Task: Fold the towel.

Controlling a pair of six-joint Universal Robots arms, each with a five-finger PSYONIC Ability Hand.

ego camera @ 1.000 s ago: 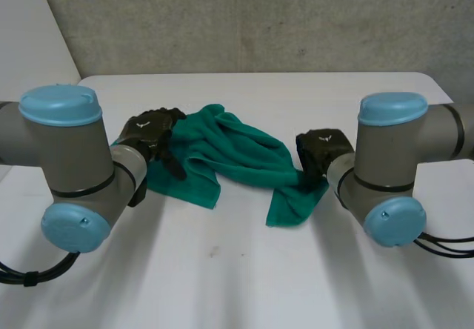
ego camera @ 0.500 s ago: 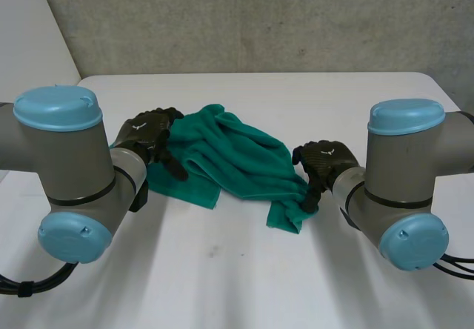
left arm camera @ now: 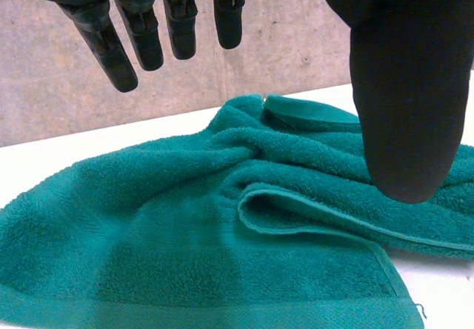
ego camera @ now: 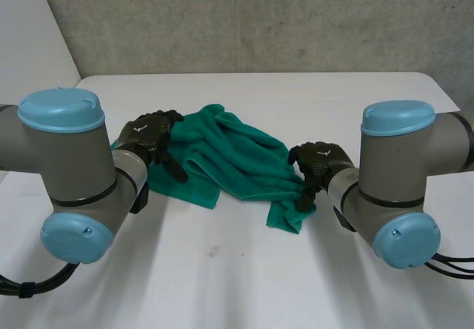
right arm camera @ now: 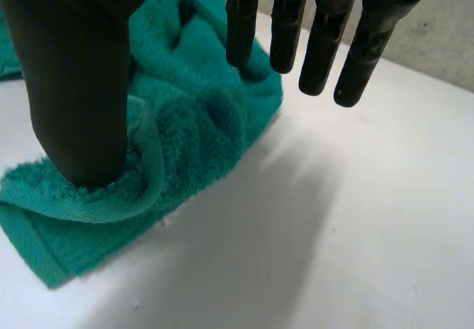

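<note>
Your green towel (ego camera: 237, 158) lies crumpled mid-frame on the white table (ego camera: 222, 270), its long axis running from centre-left down to right of centre. Your left hand (ego camera: 148, 138) hovers at its left end, fingers straight and spread, holding nothing. Your right hand (ego camera: 318, 160) is at the right end, fingers straight, thumb (right arm camera: 74, 84) down on the bunched edge, no grip. There's plenty of bare table toward the lower frame.

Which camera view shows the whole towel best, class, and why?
The head view: the towel lies crumpled on the table, seen end to end between the left hand and right hand. The left wrist view gives the end below that hand's fingers; the right wrist view, the end under its thumb.
</note>
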